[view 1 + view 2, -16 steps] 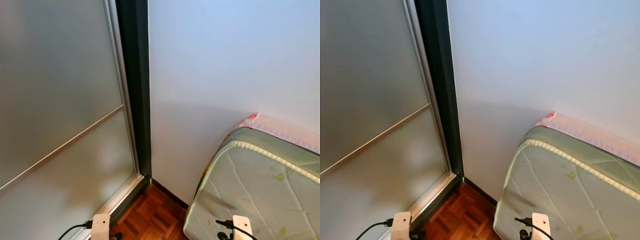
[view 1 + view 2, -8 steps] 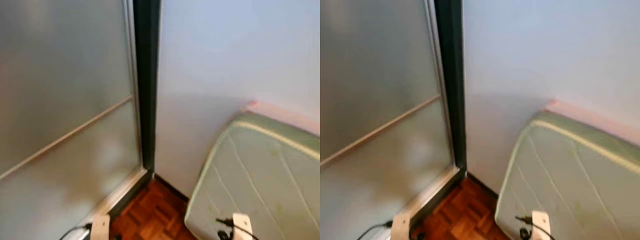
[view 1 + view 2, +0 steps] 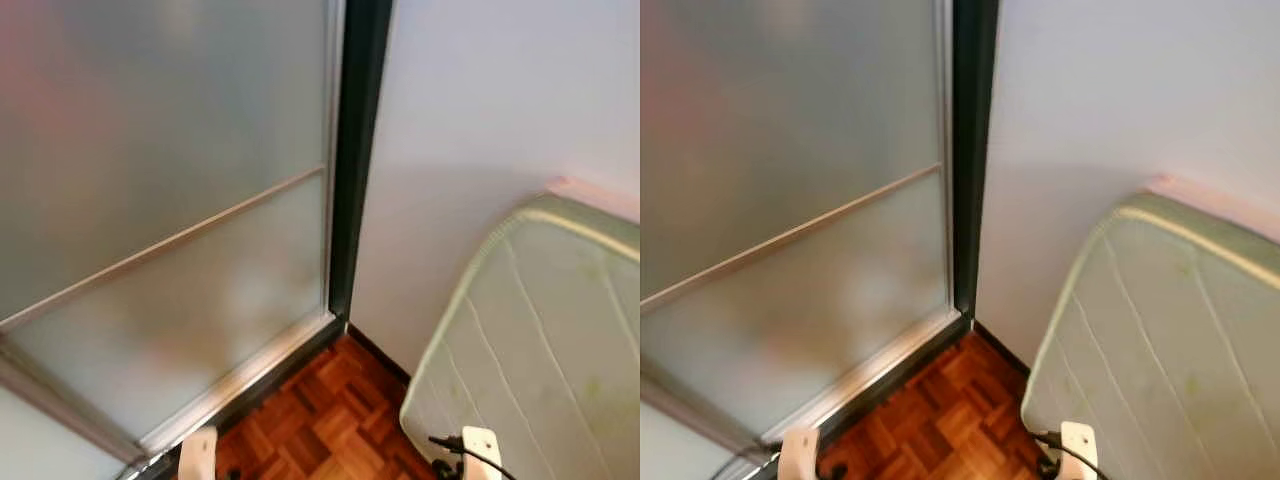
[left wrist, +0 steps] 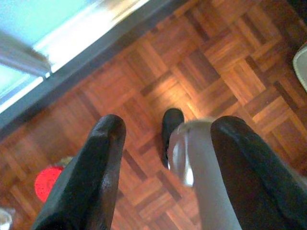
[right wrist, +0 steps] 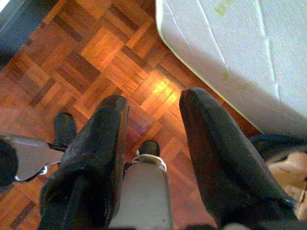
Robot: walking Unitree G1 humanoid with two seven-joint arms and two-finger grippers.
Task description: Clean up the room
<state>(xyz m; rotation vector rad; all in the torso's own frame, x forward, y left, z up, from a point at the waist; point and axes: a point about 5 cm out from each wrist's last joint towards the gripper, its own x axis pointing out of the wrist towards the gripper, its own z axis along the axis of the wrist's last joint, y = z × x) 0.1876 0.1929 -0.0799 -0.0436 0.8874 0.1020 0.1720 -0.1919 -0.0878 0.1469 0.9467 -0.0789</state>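
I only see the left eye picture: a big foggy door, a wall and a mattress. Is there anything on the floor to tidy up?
Observer: Yes. The left wrist view shows a small red round thing lying on the parquet floor. It is too blurred to name.
Operator: Is the robot holding something?
Observer: No. The left gripper hangs over the floor with its jaws open and nothing between them.
Operator: And the other one?
Observer: The right gripper is open too, above the floor beside the edge of the mattress.
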